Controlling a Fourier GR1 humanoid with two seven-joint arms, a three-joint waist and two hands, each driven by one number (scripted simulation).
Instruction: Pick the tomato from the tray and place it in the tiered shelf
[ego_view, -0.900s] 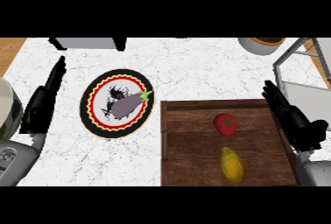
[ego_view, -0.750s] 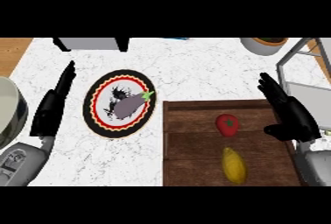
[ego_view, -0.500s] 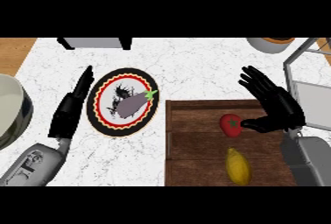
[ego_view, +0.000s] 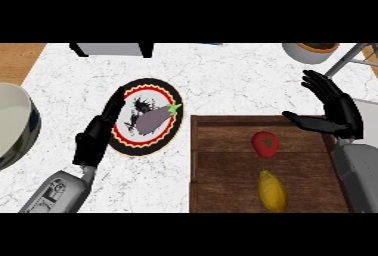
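- The right hand (ego_view: 338, 112) hovers released, with its fingers spread and straight and its thumb pointing inward over the far right corner of the tray (ego_view: 229, 175). It grasps nothing.
- The tomato (ego_view: 265, 144) lies on the tray, just inward of that thumb and a little nearer the robot. It is close to the hand but not touching it.
- A yellow fruit (ego_view: 272, 191) lies on the same tray, beyond the tomato from the hand and apart from both.
- The tomato looks round and smooth. If the fingers close on it from one side only, they would likely nudge it and roll it across the tray, perhaps against the yellow fruit.
- The tiered shelf (ego_view: 347, 59) shows only in part, on the hand's outer side. Its frame is so near that a low or hurried carry could knock the tomato or the forearm against it.
- The left hand (ego_view: 94, 140) hovers open with straight fingers over the desk (ego_view: 221, 80), well apart from the tray. Its fingertips are over the rim of a plate (ego_view: 151, 84) holding an eggplant (ego_view: 151, 119), and a stray move there could shove the plate.
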